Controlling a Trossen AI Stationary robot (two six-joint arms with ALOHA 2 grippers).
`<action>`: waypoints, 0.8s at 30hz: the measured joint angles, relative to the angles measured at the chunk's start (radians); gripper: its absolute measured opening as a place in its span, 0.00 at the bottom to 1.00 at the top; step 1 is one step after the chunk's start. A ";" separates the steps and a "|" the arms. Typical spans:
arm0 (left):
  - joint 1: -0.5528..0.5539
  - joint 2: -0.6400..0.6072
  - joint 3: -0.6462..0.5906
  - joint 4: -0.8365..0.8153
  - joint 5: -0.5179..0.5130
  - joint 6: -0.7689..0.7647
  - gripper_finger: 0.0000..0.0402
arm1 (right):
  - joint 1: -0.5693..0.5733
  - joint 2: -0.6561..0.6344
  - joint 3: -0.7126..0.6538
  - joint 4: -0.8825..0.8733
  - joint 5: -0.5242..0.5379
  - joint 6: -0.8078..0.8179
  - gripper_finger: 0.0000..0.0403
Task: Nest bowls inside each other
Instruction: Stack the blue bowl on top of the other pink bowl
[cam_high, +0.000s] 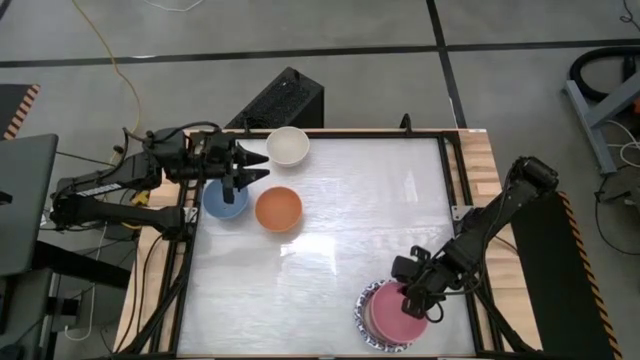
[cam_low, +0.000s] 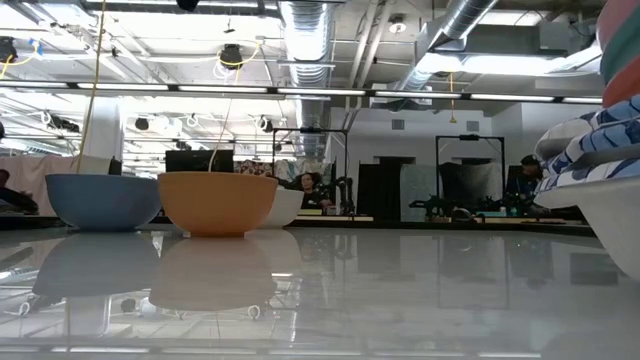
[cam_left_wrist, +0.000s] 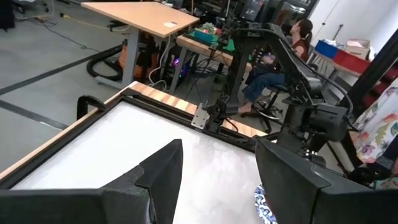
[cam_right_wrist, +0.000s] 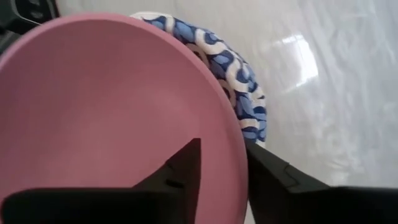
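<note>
A pink bowl (cam_high: 390, 315) tops a nested stack at the near right, over a blue-and-white patterned bowl (cam_right_wrist: 239, 87); the stack also shows in the low view (cam_low: 600, 140). My right gripper (cam_high: 415, 293) stands open over the pink bowl's rim, slanting down. At the far left, a white bowl (cam_high: 288, 146), a blue bowl (cam_high: 225, 202) and an orange bowl (cam_high: 278, 209) rest on their bases on the table. My left gripper (cam_high: 250, 166) hovers level and open above the blue bowl, with nothing between its fingers (cam_left_wrist: 155, 180). My right gripper straddles the pink bowl's rim (cam_right_wrist: 241, 163), one finger (cam_right_wrist: 183, 165) inside the bowl and one (cam_right_wrist: 273, 180) outside, coming slanting from above. The gap is wider than the rim; whether either finger touches it I cannot tell. The bowl sits nested on the stack.
Black rails (cam_high: 480, 170) frame the white table top (cam_high: 360, 220). A black box (cam_high: 285, 98) stands beyond the far edge. In the left wrist view the right arm (cam_left_wrist: 298, 81) shows, with a seated person (cam_left_wrist: 292, 50) in the room behind it.
</note>
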 joint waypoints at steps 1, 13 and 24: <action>0.000 0.000 0.000 0.000 0.000 -0.001 0.48 | 0.000 -0.002 0.000 0.008 0.000 0.000 0.36; 0.000 0.001 0.001 -0.185 -0.050 -0.004 0.48 | -0.024 -0.027 0.040 0.003 -0.005 -0.045 0.51; -0.002 0.083 0.001 -0.440 -0.212 -0.044 0.48 | -0.047 -0.027 0.043 -0.077 -0.005 -0.051 0.49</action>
